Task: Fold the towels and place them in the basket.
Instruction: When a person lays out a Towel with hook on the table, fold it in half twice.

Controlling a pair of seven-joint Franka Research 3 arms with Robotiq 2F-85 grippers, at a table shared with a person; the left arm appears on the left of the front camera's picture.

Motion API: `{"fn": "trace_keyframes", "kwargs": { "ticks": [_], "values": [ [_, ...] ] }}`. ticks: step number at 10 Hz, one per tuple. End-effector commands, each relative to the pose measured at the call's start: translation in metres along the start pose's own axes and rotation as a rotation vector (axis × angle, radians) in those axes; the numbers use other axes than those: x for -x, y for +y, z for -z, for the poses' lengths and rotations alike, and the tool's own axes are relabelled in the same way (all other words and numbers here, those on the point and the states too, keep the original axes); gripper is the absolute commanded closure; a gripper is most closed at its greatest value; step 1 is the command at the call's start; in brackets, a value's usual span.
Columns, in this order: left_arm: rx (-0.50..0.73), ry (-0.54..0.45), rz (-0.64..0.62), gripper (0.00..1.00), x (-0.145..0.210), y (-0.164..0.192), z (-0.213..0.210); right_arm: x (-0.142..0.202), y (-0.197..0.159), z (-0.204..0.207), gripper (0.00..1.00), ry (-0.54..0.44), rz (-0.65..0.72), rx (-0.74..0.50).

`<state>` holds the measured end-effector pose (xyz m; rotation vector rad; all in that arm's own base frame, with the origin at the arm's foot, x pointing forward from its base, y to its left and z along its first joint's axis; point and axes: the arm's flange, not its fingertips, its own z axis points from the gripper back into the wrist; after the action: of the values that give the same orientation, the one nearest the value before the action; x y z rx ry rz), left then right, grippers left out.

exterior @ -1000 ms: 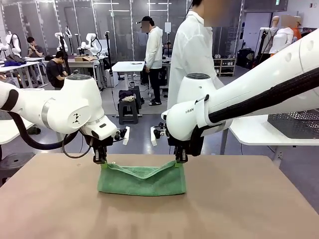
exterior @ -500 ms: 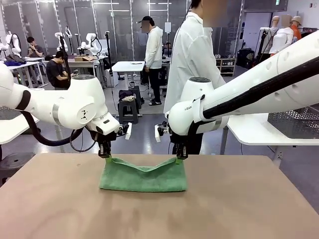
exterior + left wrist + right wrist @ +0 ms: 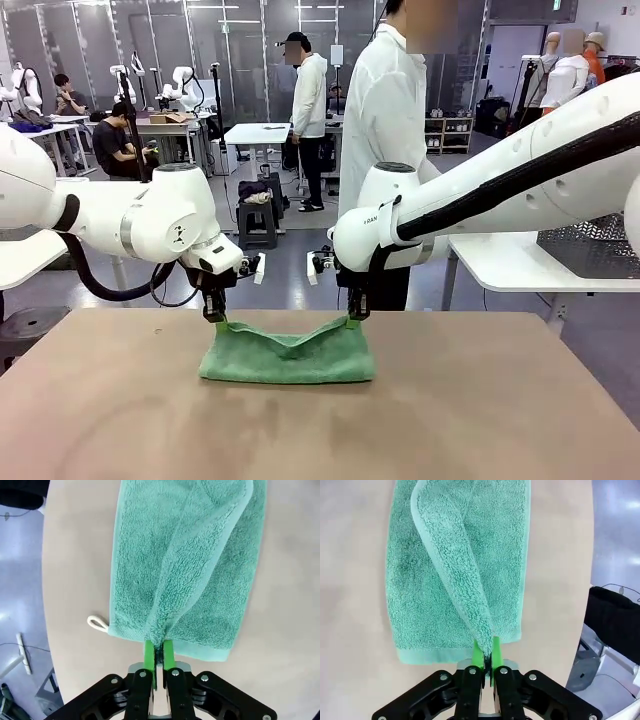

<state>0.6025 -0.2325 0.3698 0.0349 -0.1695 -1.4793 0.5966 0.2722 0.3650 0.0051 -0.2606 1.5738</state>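
Green towel (image 3: 285, 362) lying on the table (image 3: 480, 420), upper layer raised at 2 corners. Left gripper (image 3: 216, 318) and right gripper (image 3: 351, 320) are each pinched tight on 1 corner, and the lifted edge sags between them. A mesh basket (image 3: 590, 250) stands on a side table (image 3: 500, 265), contents hidden. Compared with 1 second earlier, the grippers stand closer together.
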Motion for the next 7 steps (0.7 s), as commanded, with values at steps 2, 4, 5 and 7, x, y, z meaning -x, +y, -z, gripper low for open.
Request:
{"fn": "trace_keyframes", "kwargs": {
  "ticks": [2,4,5,7],
  "values": [
    [0.018,0.009,-0.056,0.92,0.001,0.01,0.0,0.007,-0.014,0.009,0.93,-0.015,0.013,-0.026],
    [0.021,0.013,-0.075,0.92,0.004,0.012,0.006,0.012,-0.019,0.017,0.93,-0.012,0.034,-0.029],
    [0.022,0.008,-0.081,0.92,0.006,0.013,0.009,0.014,-0.021,0.019,0.93,-0.011,0.041,-0.024],
    [0.009,0.001,-0.087,0.92,0.007,0.02,0.014,0.018,-0.024,0.021,0.93,-0.028,0.053,-0.009]
  ]
}}
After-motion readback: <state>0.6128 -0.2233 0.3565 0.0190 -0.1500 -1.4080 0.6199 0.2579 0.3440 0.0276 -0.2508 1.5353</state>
